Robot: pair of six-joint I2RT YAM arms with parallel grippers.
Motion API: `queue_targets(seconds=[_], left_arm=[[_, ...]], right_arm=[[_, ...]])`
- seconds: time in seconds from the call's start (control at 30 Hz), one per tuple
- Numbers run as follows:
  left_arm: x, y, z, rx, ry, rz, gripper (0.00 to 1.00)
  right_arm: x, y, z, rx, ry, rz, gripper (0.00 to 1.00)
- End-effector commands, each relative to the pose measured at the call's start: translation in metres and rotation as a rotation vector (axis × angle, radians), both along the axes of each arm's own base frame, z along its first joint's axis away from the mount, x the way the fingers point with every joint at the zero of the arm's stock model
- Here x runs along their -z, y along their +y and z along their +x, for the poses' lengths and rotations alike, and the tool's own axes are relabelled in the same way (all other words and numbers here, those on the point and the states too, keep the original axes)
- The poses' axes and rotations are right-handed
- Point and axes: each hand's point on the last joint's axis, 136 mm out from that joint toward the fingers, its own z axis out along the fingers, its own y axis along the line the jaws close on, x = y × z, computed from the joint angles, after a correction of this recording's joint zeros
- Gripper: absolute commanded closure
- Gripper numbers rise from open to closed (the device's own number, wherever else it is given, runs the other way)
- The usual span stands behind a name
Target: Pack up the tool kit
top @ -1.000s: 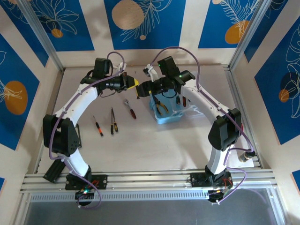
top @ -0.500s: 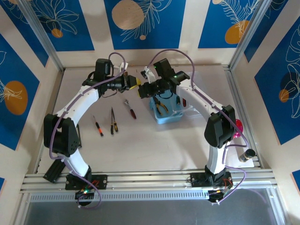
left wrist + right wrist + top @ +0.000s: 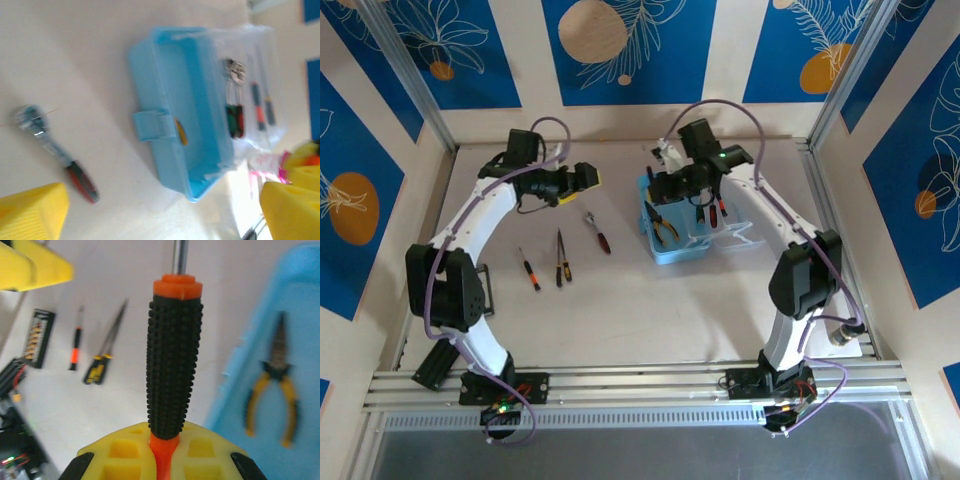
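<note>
The right claw (image 3: 672, 184) is clamped on a black-and-orange screwdriver (image 3: 167, 365), its shaft pointing away from the claw. A second ago it met the left claw mid-table. Now it has swung to the edge of the open blue case (image 3: 682, 247), with the yellow-handled pliers (image 3: 272, 392) lying inside, just beside it. The handover looks done, and stowing is likely next. The left claw (image 3: 582, 180) has drawn back, wide and empty. The red-handled wrench (image 3: 55, 152) lies close below it, and the loose screwdrivers (image 3: 560, 258) lie farther off.
</note>
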Motion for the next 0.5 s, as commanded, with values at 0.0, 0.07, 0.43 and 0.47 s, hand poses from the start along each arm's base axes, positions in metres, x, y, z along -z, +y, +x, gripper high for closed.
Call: queue_targets(seconds=[0.0, 0.07, 0.43, 0.47], left_arm=[[0.018, 0.041, -0.007, -0.047, 0.034, 0.225, 0.0], [0.03, 0.061, -0.012, -0.072, 0.06, 0.338, 0.0], [0.069, 0.102, -0.032, -0.106, 0.162, 0.52, 0.0], [0.07, 0.101, -0.033, -0.105, 0.165, 0.517, 0.0]], right_arm=[[0.01, -0.061, -0.007, 0.056, -0.011, -0.213, 1.0], [0.022, -0.097, 0.0, 0.125, 0.015, -0.327, 1.0], [0.047, -0.195, 0.022, 0.266, 0.049, -0.64, 1.0], [0.05, -0.195, 0.023, 0.259, 0.051, -0.644, 1.0]])
